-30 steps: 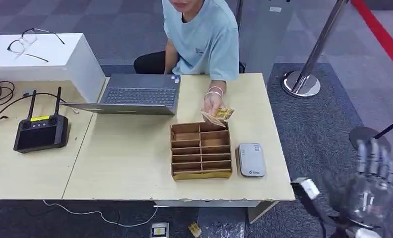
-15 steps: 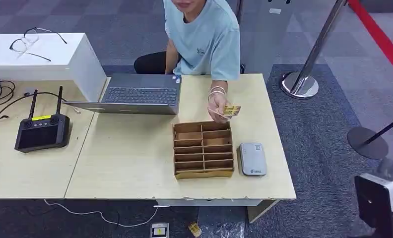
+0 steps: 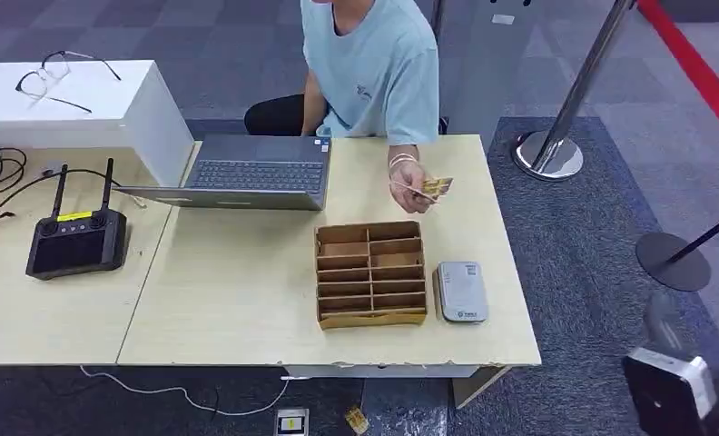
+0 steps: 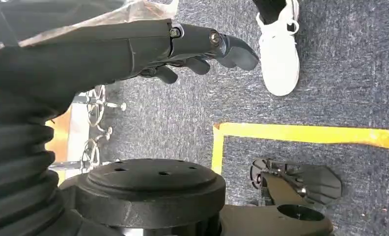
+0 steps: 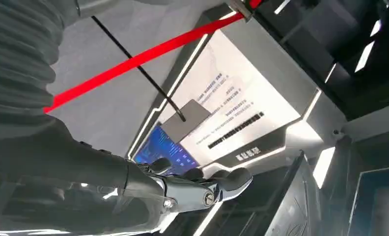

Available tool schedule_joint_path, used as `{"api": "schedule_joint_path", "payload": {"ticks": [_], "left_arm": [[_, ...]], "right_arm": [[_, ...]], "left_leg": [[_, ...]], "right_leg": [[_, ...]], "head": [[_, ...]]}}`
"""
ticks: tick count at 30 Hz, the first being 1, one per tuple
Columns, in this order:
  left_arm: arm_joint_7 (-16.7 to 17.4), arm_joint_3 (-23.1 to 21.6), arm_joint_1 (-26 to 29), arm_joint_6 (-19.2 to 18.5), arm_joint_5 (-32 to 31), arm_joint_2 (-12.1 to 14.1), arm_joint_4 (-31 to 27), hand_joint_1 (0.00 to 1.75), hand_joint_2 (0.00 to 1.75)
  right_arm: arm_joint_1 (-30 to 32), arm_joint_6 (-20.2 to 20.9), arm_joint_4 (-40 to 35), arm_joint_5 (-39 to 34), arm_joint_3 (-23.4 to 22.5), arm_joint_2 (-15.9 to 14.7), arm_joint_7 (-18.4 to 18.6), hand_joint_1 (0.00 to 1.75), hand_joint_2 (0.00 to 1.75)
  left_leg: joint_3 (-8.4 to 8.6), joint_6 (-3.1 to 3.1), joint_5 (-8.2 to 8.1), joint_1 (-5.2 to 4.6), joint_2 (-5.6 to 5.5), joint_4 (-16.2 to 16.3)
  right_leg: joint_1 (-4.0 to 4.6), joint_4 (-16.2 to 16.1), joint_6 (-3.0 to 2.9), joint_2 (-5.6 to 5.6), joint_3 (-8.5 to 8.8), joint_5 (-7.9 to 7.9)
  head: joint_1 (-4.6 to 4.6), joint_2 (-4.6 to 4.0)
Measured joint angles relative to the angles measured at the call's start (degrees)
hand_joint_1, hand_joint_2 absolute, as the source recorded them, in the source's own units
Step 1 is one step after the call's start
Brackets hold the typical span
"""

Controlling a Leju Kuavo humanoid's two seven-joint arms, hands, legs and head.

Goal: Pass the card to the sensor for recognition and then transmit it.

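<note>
A person seated behind the table holds a small fan of yellow cards [image 3: 436, 186] in one hand [image 3: 415, 194], above and behind the brown cardboard divider box [image 3: 370, 272]. The grey card sensor [image 3: 461, 292] lies flat just right of that box. My right forearm [image 3: 672, 392] shows low at the right, off the table's corner. In the right wrist view my right hand [image 5: 197, 189] is stretched out with nothing in it, pointing up at a lit sign. My left hand [image 4: 202, 44] hangs over the carpet, fingers loosely apart and holding nothing.
On the table [image 3: 238, 282] stand a grey laptop [image 3: 263, 171] and a black controller with antennas [image 3: 74, 241]; glasses [image 3: 52, 77] lie on a white box. Stanchion bases [image 3: 551, 153] and a red belt [image 3: 696, 59] stand to the right. A white shoe [image 4: 279, 54] is near yellow floor tape [image 4: 305, 133].
My right hand, raised at the lower right a second ago, has moved up out of the head view; the wrist block shows there now. The person lifted the cards up and away from the box.
</note>
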Motion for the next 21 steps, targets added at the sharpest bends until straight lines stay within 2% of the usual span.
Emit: {"api": "schedule_joint_path", "payload": {"ticks": [4,7,10,13,18,21], "left_arm": [[-0.18,-0.11,0.01,0.02,0.00,0.00,0.00,0.00,1.75],[-0.76,-0.15,-0.01,0.07,0.00,0.02,0.00,0.00,1.75],[-1.01,-0.48,-0.28,-0.29,-0.50,0.24,0.00,0.00,1.75],[-1.01,-1.14,-0.40,-0.90,-1.22,0.52,0.00,0.00,1.75],[-1.01,-1.51,-0.37,-1.11,-1.64,0.79,0.02,0.00,1.75],[-1.01,-1.55,-0.26,-1.14,-1.68,0.96,0.02,0.00,1.75]], "right_arm": [[0.05,0.02,0.00,-1.12,1.27,-0.83,0.72,0.00,1.75],[-0.78,0.70,0.35,-4.74,3.97,-3.36,3.71,0.00,1.75],[-6.91,3.85,2.74,-6.41,11.93,-8.99,8.68,0.00,1.75],[-12.08,6.31,4.72,-8.93,20.12,-12.15,10.12,0.00,1.75],[-17.23,7.50,7.23,-11.37,26.86,-15.01,10.14,0.00,1.75],[-18.45,7.50,8.09,-11.45,28.85,-16.06,10.14,0.00,1.75]], "left_leg": [[-0.02,0.00,0.00,0.00,0.00,-0.01],[-0.08,0.00,0.00,-0.01,0.01,-0.04],[0.00,0.01,0.01,-0.01,0.39,-0.05],[-0.02,0.08,0.05,-0.02,0.27,-0.01],[-0.03,0.08,0.05,-0.01,0.25,0.01],[-0.05,0.11,0.01,-0.01,0.33,0.00]], "right_leg": [[0.00,0.00,0.00,0.00,0.00,0.00],[0.01,0.00,0.00,0.00,0.00,0.00],[0.00,0.00,-0.02,0.33,-0.03,0.07],[-0.01,0.01,0.02,0.25,-0.02,0.10],[0.00,0.01,0.04,0.24,-0.03,0.10],[0.00,0.01,0.04,0.26,-0.06,0.09]], "head": [[0.00,0.00],[0.00,0.00],[-0.02,0.00],[0.00,0.00],[0.02,0.00],[0.00,0.00]]}}
